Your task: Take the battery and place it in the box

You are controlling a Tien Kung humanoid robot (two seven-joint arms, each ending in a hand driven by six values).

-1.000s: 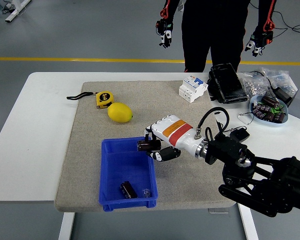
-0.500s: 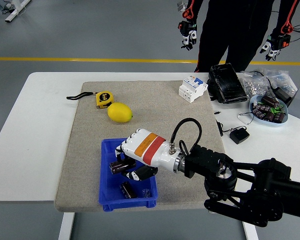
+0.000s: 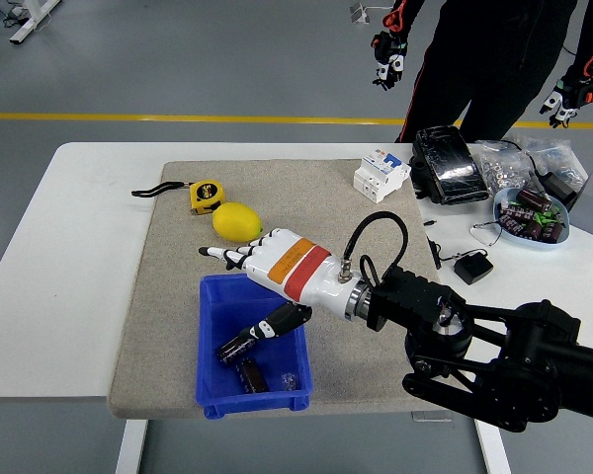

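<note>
right hand [image 3: 262,272] | fingers had spread wide above blue box [image 3: 210,341] | battery [image 3: 235,346] dropped inside, beside another | placement looked done

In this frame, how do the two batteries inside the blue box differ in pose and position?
The upper battery lies slanted near the middle of the blue box, just under the thumb of the open right hand. The lower battery lies closer to the box's near wall, angled the other way and clear of the hand. The upper one shows a pale end; the lower looks all dark. Both are dark cylinders on the box floor.
</note>
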